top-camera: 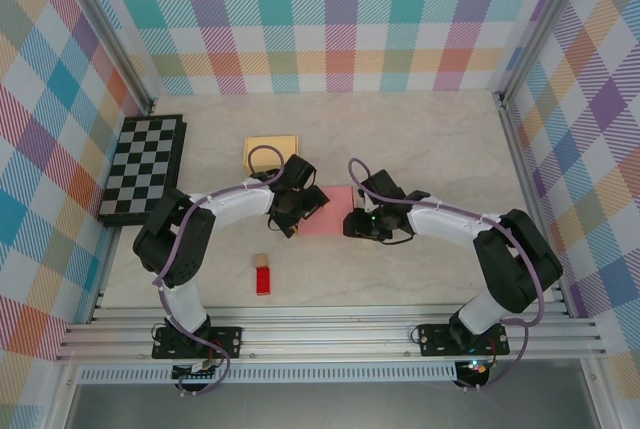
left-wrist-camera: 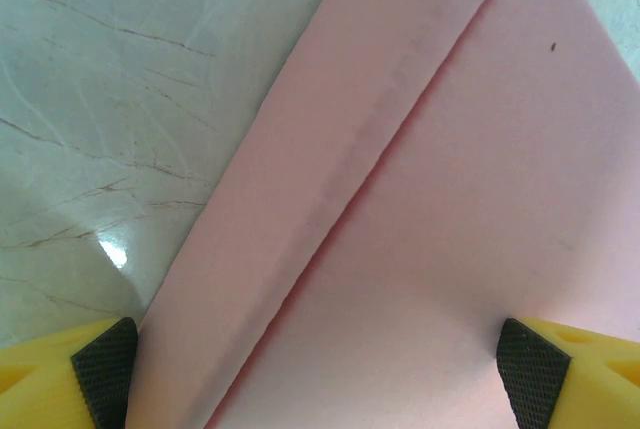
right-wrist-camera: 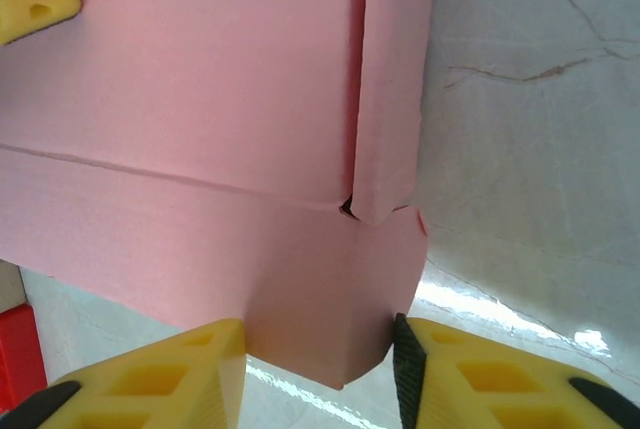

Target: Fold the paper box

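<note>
**Paper box** (top-camera: 330, 214), a matte pink sheet lying flat at the centre of the table (top-camera: 440, 149) (pale, glossy and marble-veined). One long flap (left-wrist-camera: 340, 179) is creased over the main panel. A rounded corner tab (right-wrist-camera: 330, 299) juts from the box's edge.

**Left gripper** (left-wrist-camera: 320, 369), yellow fingers with black ribbed pads (left-wrist-camera: 105, 369), spread wide across the sheet.

**Right gripper** (right-wrist-camera: 318, 364), fingers narrowed to either side of the tab. Whether they pinch it cannot be told.

**Surroundings:** tan card (top-camera: 272, 154) just behind the box; red block (top-camera: 263, 280) and small wooden cube (top-camera: 260, 260) nearer the bases; chequered board (top-camera: 145, 169) at far left.
</note>
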You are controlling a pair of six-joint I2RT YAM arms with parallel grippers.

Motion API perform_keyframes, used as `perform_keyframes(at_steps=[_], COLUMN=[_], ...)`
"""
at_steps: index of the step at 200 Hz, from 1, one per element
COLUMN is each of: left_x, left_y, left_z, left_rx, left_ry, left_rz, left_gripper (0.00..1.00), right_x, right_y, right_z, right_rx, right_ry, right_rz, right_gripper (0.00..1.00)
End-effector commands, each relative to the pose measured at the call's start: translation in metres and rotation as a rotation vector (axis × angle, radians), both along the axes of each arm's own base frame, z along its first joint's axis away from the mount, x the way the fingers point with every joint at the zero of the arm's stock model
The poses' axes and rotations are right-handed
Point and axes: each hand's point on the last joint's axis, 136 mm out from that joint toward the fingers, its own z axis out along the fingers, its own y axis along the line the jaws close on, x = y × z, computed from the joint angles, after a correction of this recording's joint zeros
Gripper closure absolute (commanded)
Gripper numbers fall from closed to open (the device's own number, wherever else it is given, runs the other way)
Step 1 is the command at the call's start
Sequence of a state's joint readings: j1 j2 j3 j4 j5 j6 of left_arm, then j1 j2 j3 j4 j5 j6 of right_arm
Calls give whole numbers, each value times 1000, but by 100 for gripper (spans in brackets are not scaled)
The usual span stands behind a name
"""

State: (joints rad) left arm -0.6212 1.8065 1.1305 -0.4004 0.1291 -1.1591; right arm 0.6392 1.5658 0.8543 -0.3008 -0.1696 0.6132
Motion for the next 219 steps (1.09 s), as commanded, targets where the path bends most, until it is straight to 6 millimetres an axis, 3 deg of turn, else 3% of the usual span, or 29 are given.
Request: perform_keyframes(at_steps=[1, 22, 81, 167, 219], left_x=[-20, -21, -21, -21, -21], left_y=[18, 19, 19, 18, 18], left_z=[-28, -28, -28, -30, -31], left_rx=[97, 100, 100, 100, 99], left_ry=[86, 88, 88, 94, 94], left_rz=[1, 1, 0, -4, -5], left_gripper=[8, 8, 7, 7, 8], right_x=[-3, -2, 5, 7, 8], right_y=[1, 5, 4, -5, -11], right_z=[1, 3, 5, -20, -25], right_rx=[16, 35, 12, -51, -71], right_ry=[-12, -12, -52, -94, -115], right_rz=[13, 18, 30, 62, 53], right_gripper=[58, 64, 64, 64, 63])
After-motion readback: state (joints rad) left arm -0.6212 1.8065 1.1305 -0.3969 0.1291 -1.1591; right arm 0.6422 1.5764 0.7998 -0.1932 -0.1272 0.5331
